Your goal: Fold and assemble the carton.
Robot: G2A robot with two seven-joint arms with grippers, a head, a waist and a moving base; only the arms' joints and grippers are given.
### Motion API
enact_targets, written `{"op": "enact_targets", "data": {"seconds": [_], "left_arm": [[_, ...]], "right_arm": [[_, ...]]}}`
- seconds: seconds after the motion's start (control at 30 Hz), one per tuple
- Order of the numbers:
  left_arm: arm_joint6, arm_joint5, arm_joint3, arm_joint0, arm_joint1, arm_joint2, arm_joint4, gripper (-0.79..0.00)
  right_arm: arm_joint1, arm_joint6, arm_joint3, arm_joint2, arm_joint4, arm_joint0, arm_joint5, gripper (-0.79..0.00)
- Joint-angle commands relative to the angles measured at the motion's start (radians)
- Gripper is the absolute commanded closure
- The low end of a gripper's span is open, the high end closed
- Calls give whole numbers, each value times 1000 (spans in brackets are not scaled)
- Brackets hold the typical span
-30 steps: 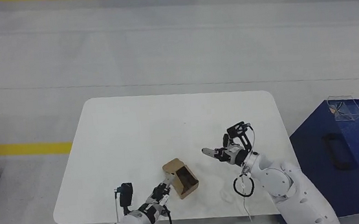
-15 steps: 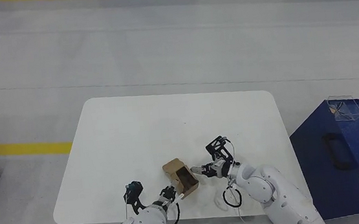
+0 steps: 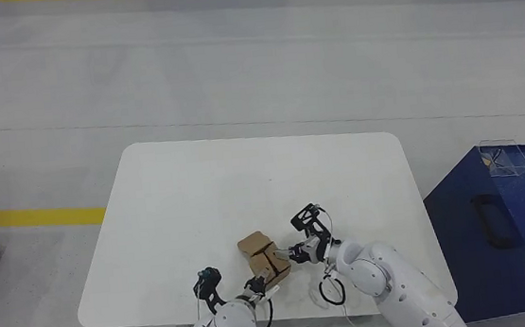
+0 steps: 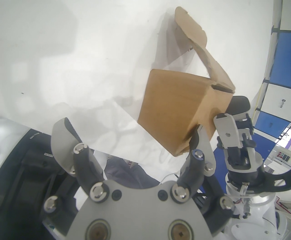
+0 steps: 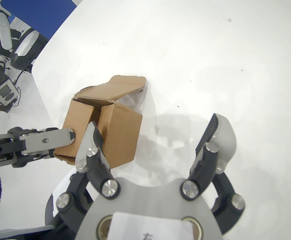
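Right gripper [image 5: 154, 123] is spread wide, one finger [image 5: 93, 136] on the carton [image 3: 264, 256] from its 3 o'clock; left gripper [image 4: 130, 126], spread too, touches it from 6. Carton sits near the 6 o'clock edge of the table [image 3: 198, 189], loose flap [image 5: 113, 87] out toward 11

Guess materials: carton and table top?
Carton: brown cardboard, matte, with rough fibrous cut edges and a creased flap. Table: smooth white top with a faint sheen and soft reflections. Probably laminate or paint, cannot tell which.
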Motion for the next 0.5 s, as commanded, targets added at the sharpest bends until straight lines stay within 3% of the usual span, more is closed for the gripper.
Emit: {"op": "enact_targets", "data": {"seconds": [0.0, 0.3, 0.47], "left_arm": [[-1, 0, 19, -10, -5, 6, -3, -785], [25, -22, -73, 6, -23, -20, -51, -785], [72, -76, -145, 65, -26, -99, -106, -785]], "right_arm": [[-1, -4, 3, -1, 1, 1, 3, -785], [0, -99, -31, 34, 12, -16, -5, -785], [8, -93, -57, 79, 18, -26, -3, -785]]}}
